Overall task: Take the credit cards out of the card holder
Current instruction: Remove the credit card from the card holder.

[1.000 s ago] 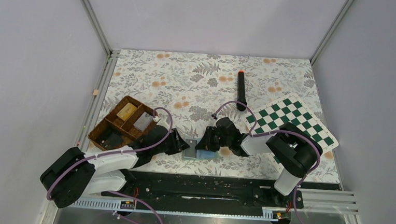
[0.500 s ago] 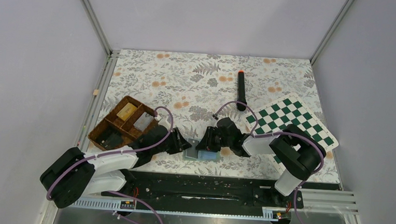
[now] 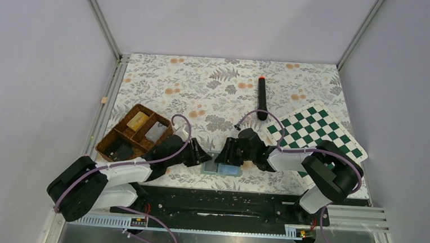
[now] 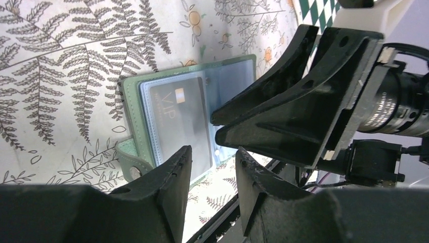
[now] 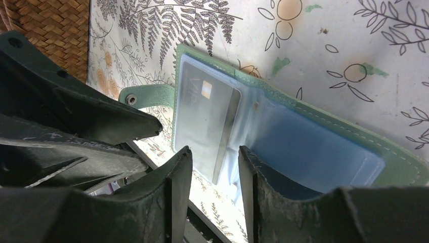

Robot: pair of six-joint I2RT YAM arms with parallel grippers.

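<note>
Grey walls [image 3: 230,21], fern-print tablecloth [image 3: 203,87] — card holder [image 3: 226,169] lying open.

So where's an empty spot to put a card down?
The flowery cloth between the wicker tray and the black marker is bare. The front is crowded: left hand and right hand meet over the card holder.

1. Credit card [image 4: 177,119]: in your left wrist view, its near edge is lost behind the left gripper [image 4: 212,152]. Print beyond "VIP" is too blurred to read.
2. Card holder [image 4: 132,96]: blue panel partly hidden behind the right gripper [image 4: 215,125]. Your top camera shows about half of it.
3. Further cards beneath: cannot tell.
4. Wicker tray [image 5: 45,25]: cut off at the right wrist picture's corner.
5. Dark item [image 3: 122,148], tray's near compartment: too small to identify.
</note>
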